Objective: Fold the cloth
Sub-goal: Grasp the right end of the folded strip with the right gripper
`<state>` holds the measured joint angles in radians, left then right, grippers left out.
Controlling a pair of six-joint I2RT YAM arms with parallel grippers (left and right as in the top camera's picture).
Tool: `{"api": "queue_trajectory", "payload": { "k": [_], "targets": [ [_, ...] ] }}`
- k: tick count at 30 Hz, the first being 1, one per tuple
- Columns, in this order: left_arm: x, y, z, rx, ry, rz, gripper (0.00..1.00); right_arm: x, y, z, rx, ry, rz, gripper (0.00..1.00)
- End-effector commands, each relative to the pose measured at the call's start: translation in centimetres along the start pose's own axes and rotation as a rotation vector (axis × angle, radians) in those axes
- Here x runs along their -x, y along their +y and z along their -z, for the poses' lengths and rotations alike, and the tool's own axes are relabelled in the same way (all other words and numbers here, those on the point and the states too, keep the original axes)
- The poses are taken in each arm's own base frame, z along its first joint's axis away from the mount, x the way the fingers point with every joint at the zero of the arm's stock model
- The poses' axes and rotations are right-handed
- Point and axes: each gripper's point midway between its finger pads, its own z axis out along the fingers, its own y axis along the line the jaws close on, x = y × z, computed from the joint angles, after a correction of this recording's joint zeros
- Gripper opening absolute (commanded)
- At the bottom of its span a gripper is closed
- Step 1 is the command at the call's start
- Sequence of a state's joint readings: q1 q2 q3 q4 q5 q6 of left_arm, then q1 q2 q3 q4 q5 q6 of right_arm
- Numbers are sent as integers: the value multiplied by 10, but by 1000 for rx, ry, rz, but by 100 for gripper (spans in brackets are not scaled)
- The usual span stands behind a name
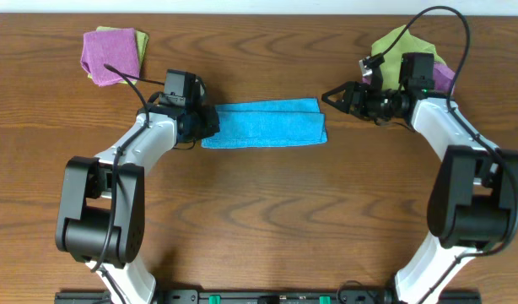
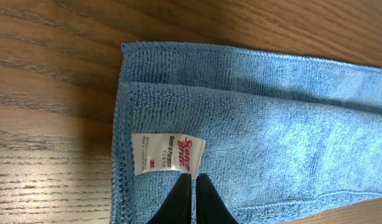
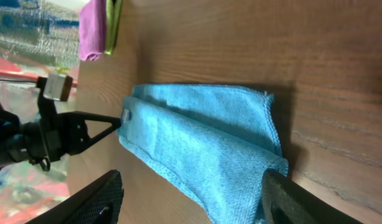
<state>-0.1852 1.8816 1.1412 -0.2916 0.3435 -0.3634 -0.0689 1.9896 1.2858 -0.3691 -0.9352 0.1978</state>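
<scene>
The cloth (image 1: 263,124) is a sky-blue towel folded into a long strip, lying flat on the wooden table (image 1: 259,219). My left gripper (image 1: 207,122) is at its left end. In the left wrist view its fingers (image 2: 195,177) are shut, with the tips over the cloth (image 2: 272,124) at the lower edge of the white tag (image 2: 168,154). My right gripper (image 1: 331,95) is wide open just above the cloth's right end. In the right wrist view its fingers (image 3: 191,186) straddle that end of the cloth (image 3: 203,143).
A purple cloth (image 1: 111,52) on a yellow-green cloth (image 1: 141,38) lies at the back left. Another yellow-green cloth (image 1: 394,46) and purple cloth (image 1: 445,76) lie at the back right, under my right arm.
</scene>
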Motion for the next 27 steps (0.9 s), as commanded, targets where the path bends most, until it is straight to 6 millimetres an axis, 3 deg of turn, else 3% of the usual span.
{"api": "queue_trajectory", "payload": {
  "k": [1, 9, 14, 25, 27],
  "targets": [
    [-3, 8, -4, 22, 13, 11, 5, 1, 7, -5, 65, 12, 25, 71],
    [-9, 20, -16, 63, 37, 18, 6, -4, 1, -8, 60, 29, 36, 73],
    [-15, 24, -23, 70, 62, 26, 6, -19, -20, -15, 5, 77, -8, 73],
    [-15, 25, -23, 71, 62, 21, 6, -23, -43, -23, -19, 90, -55, 73],
    [-15, 25, -23, 71, 62, 21, 6, -29, -55, -22, -92, 105, -68, 73]
  ]
}}
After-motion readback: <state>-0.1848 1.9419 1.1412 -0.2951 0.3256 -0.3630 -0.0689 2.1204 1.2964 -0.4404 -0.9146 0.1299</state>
